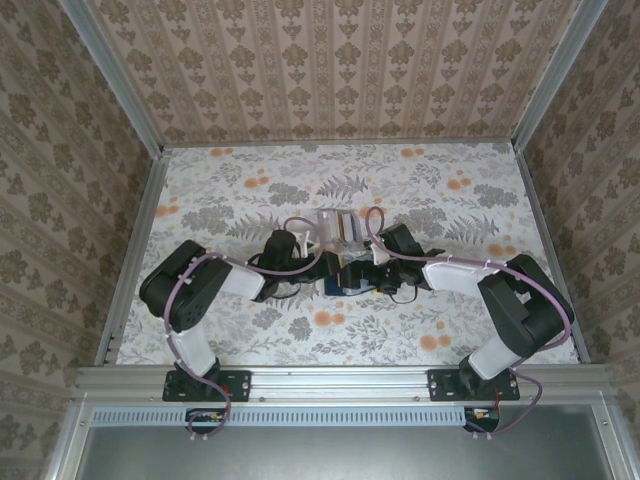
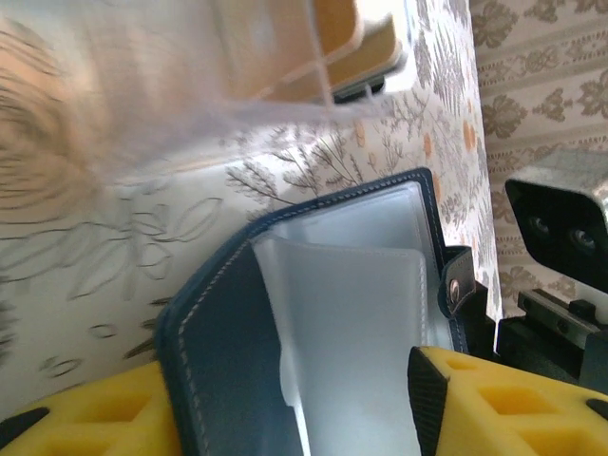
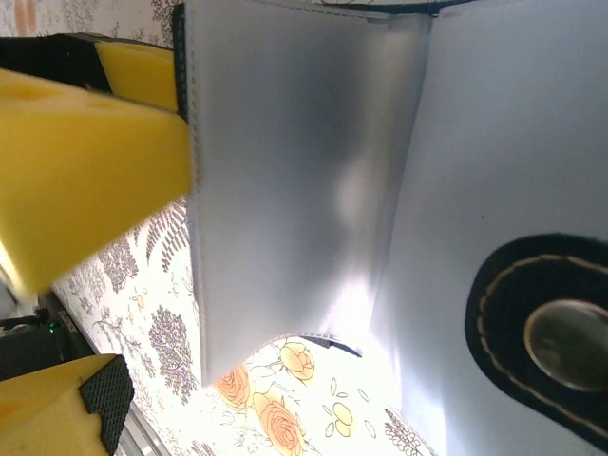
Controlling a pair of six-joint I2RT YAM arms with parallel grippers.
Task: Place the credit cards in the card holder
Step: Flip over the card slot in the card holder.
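Fingers [image 2: 85,418] of your left gripper [image 2: 290,399] sat on both sides of the card holder [image 2: 228,361]. One yellow finger lay along the navy cover and the other's black pad was beside the pale sleeves, so the jaws were part open around the card holder. In your left wrist view the holder stood open, with the stitched cover on the left, the milky plastic sleeves [image 2: 351,323] fanned out in the middle and the snap tab [image 2: 454,285] on the right edge.

Your right gripper [image 3: 147,275] had its jaws wide apart with nothing between them. Bare flowered table [image 3: 275,399] showed through the gap, and the upper yellow finger [image 3: 85,171] lay just beside the edge of a pale sleeve [image 3: 294,171]. You could not tell whether it touched. The round metal snap [image 3: 562,332] on its dark stitched patch filled the lower right of that view.

From above, you saw both arms meeting at the middle of the table [image 1: 250,170], with the card holder [image 1: 345,278] between the two grippers. A clear box [image 1: 340,228] stood just behind it, on the far side. Up close, the box [image 2: 313,47] held flat tan and brown pieces, too blurred for you to say what they were.
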